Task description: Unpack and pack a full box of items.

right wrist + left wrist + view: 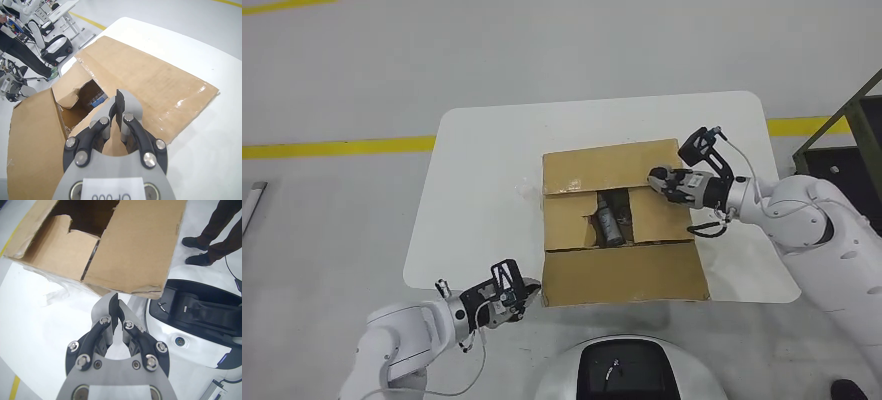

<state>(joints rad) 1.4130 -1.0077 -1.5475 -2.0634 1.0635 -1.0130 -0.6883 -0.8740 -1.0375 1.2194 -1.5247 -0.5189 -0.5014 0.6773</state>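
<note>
A brown cardboard box (pixel 622 272) stands in the middle of the white table (pixel 482 180). Its far and near outer flaps are spread flat, and the two inner flaps lie partly over the opening. In the gap between them a dark bottle-like item (pixel 608 222) lies inside. My right gripper (pixel 655 183) is shut, its tips (pixel 118 102) over the far edge of the right inner flap (pixel 113 136). My left gripper (pixel 529 292) is shut at the front-left corner of the near flap (pixel 136 249), with its tips (pixel 115 302) just under the flap's edge and nothing seen between them.
The box reaches the table's front edge. Torn clear tape (pixel 54 294) hangs off the box's left side. Bare tabletop lies to the left and behind the box. A dark metal frame (pixel 842 140) stands off the table's right end.
</note>
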